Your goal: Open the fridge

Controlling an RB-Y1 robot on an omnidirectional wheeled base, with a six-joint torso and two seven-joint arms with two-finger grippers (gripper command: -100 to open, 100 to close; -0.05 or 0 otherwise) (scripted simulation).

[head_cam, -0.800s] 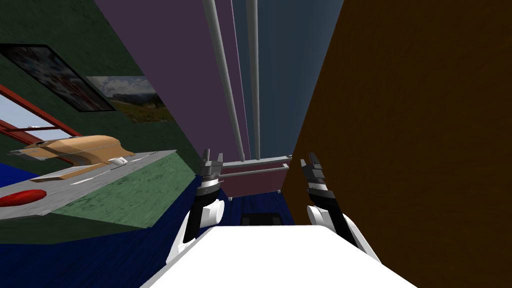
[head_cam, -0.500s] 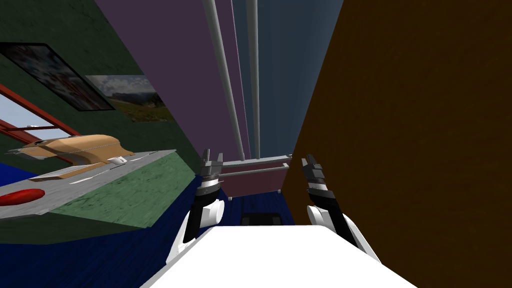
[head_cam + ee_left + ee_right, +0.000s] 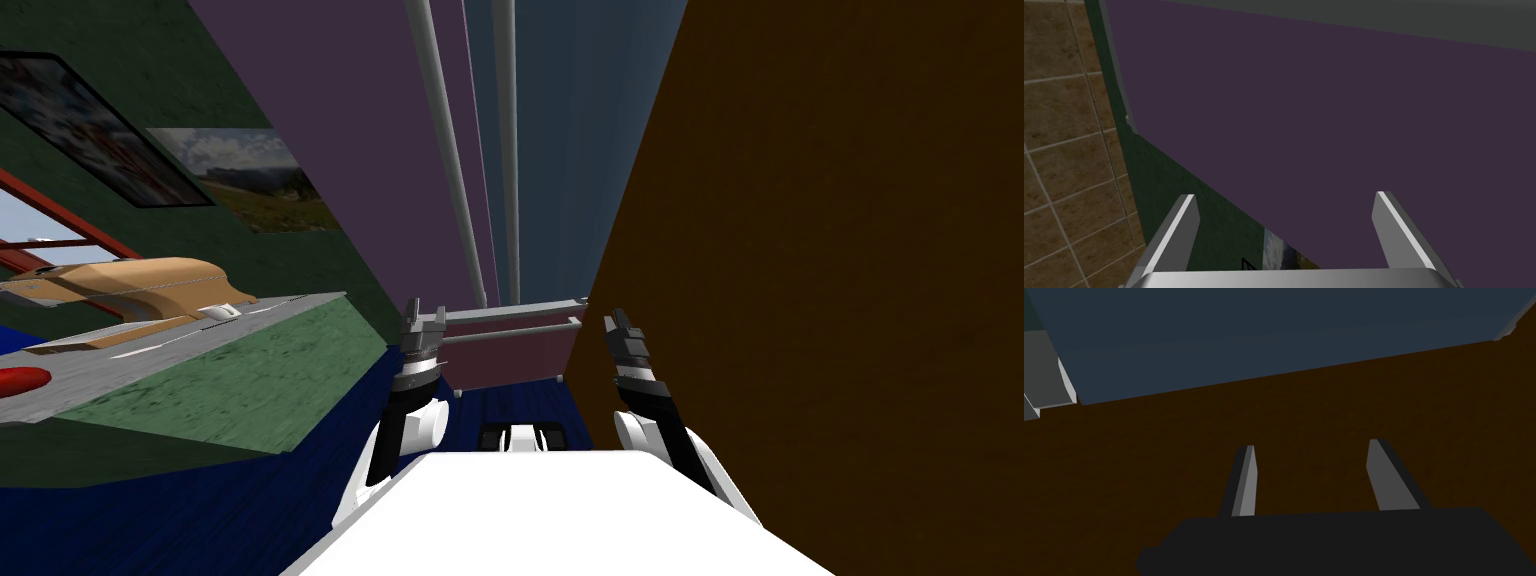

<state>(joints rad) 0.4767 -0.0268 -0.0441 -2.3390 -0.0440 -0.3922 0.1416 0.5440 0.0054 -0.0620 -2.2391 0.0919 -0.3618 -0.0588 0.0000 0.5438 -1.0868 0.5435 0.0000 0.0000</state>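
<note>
Two tall doors, purple and blue-grey, make up the fridge (image 3: 570, 150) straight ahead of me, with long grey handles (image 3: 450, 150) running down the seam between them. I judge this the approach: my left gripper (image 3: 424, 314) and right gripper (image 3: 620, 320) hang low before it, fingers spread and holding nothing. Next, one hand must rise to a handle and close round it.

No readable text, labels, brands, numbers or signs on anything.
</note>
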